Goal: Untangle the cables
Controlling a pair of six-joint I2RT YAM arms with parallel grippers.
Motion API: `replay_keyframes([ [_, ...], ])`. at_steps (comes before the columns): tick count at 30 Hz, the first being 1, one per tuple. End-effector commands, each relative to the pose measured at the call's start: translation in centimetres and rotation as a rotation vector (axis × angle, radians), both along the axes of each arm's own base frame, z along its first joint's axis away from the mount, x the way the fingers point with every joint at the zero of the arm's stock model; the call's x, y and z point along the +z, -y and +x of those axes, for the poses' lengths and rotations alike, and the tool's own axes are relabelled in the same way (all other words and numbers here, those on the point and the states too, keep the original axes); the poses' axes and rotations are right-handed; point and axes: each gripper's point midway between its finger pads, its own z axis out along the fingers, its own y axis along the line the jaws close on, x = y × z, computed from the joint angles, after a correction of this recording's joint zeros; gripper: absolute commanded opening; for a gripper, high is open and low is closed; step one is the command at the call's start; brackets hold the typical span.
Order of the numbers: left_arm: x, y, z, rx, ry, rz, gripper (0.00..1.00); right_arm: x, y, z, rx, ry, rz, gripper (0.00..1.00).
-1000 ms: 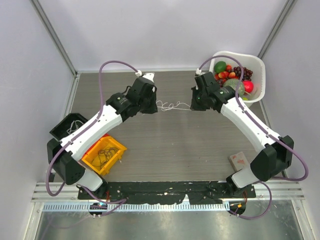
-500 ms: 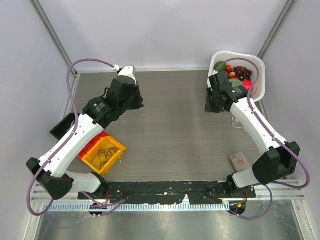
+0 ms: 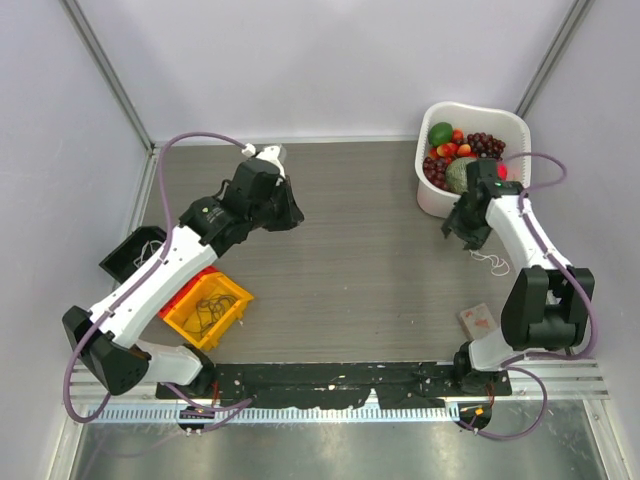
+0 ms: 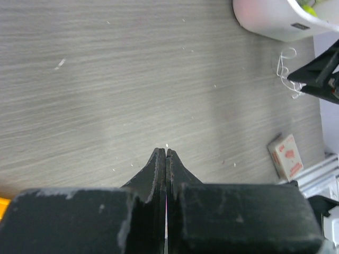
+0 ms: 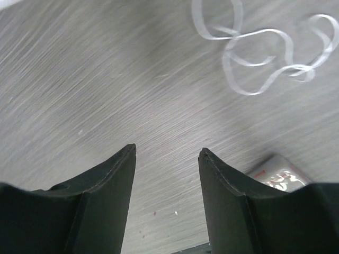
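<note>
One white cable (image 3: 492, 261) lies in small loose loops on the table at the right, below the basket; it also shows as the white cable (image 5: 265, 58) and as the white cable (image 4: 286, 71). My right gripper (image 3: 467, 232) hovers just left of it, open (image 5: 168, 151), with only bare table between its fingers. My left gripper (image 3: 296, 217) is over the table's left-centre, far from the cable. It is shut (image 4: 166, 151) and I see nothing held in it. More thin cables show in the bins at the left.
A white basket (image 3: 516, 128) of fruit stands at the back right. A small box (image 3: 478, 320) lies near the right arm's base. At the left sit a yellow bin (image 3: 233, 292) with dark wires, a red bin (image 3: 182, 295) and a black bin (image 3: 122, 262) with a white wire.
A second ago the white cable was stretched between both grippers. The right gripper has opened and let it go at the right, and the arm moved right. The left arm pulled away.
</note>
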Motion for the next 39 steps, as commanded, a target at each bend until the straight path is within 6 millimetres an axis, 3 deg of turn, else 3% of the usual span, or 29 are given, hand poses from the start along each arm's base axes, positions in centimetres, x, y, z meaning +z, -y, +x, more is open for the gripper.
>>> replay_keyframes([
  [1, 0.1, 1.7, -0.7, -0.071, -0.033, -0.078, 0.0, -0.4, 4.9, 0.1, -0.229, 0.0, 0.022, 0.56],
  [2, -0.1, 2.2, -1.4, -0.112, -0.058, -0.088, 0.01, -0.7, 5.7, -0.2, -0.257, -0.022, 0.015, 0.55],
  [5, -0.9, 2.4, -2.9, -0.173, -0.112, -0.084, 0.05, -0.2, 10.6, -0.6, -0.417, -0.022, -0.03, 0.5],
  [8, -1.6, 2.1, -4.6, -0.217, -0.155, -0.08, 0.12, -2.0, 13.4, -0.5, -0.534, -0.033, 0.035, 0.49],
  [10, -1.9, 1.6, -5.8, -0.239, -0.177, -0.071, 0.19, -3.6, 14.1, 0.1, -0.583, -0.017, 0.112, 0.47],
  [15, -1.6, -0.3, -8.1, -0.28, -0.191, -0.017, 0.36, -4.9, 15.5, 2.8, -0.554, 0.076, 0.117, 0.45],
  [18, -1.3, -1.7, -8.8, -0.281, -0.176, 0.026, 0.41, -6.3, 15.4, 3.8, -0.54, 0.122, 0.141, 0.45],
  [21, -1.2, -2.5, -9.1, -0.295, -0.166, 0.072, 0.43, -7.5, 13.4, 4.1, -0.541, 0.141, 0.247, 0.43],
  [26, -1.3, -2.5, -9.2, -0.328, -0.164, 0.095, 0.47, -11.4, 9.7, 1.4, -0.568, 0.065, 0.36, 0.39],
  [28, -1.4, -2.1, -9.2, -0.344, -0.169, 0.082, 0.47, -11.3, 8.2, 0.6, -0.526, 0.055, 0.342, 0.38],
  [30, -1.7, -1.6, -9.0, -0.347, -0.171, 0.066, 0.47, -9.7, 5.3, 0.2, -0.422, 0.077, 0.317, 0.38],
  [34, -2.0, -0.5, -8.0, -0.341, -0.165, 0.035, 0.48, -8.7, -4.1, -1.8, -0.217, 0.04, 0.404, 0.38],
  [35, -2.1, -0.2, -7.9, -0.341, -0.168, 0.032, 0.48, -8.7, -8.1, -3.0, -0.107, 0.012, 0.42, 0.38],
  [36, -2.2, 0.0, -7.7, -0.343, -0.171, 0.03, 0.49, -8.4, -10.0, -3.6, -0.089, 0.007, 0.439, 0.38],
  [39, -2.6, 0.3, -7.3, -0.343, -0.18, 0.033, 0.5, -6.6, -20.0, -6.3, 0.185, 0.002, 0.506, 0.39],
])
